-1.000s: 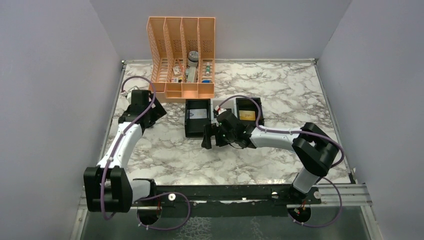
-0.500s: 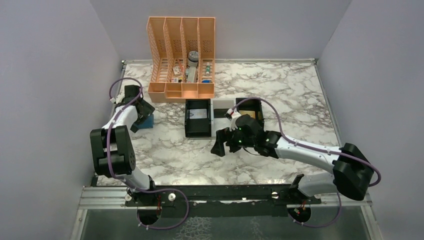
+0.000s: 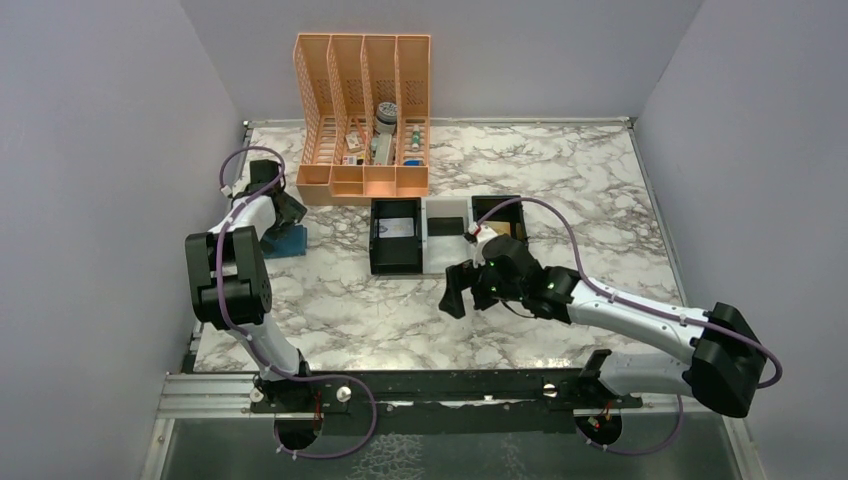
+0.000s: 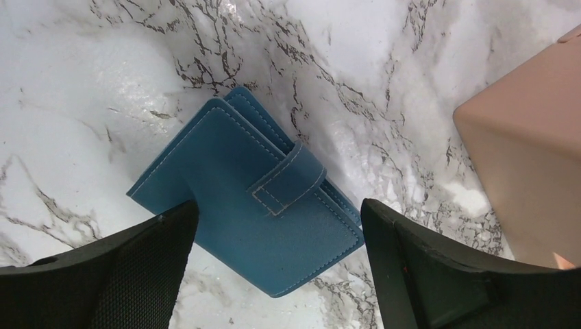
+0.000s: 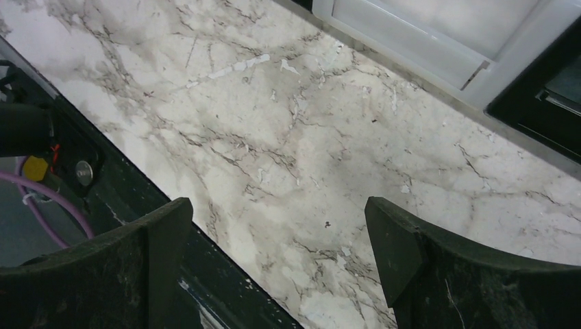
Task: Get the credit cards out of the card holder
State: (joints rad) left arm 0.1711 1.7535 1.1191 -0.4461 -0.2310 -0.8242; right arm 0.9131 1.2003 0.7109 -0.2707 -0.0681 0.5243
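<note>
Blue stitched card holder (image 4: 253,205) lies shut on the marble table (image 3: 560,170) at the far left. Its strap tab is across the front, and it sits just beside the near-left corner of the orange file rack (image 3: 365,110). I have the left gripper (image 4: 277,212) over it, fingers spread wide on either side, gripping nothing. My right gripper (image 5: 277,212) hangs wide apart and empty above bare marble, on the near side of the black-and-white tray (image 3: 430,235).
</note>
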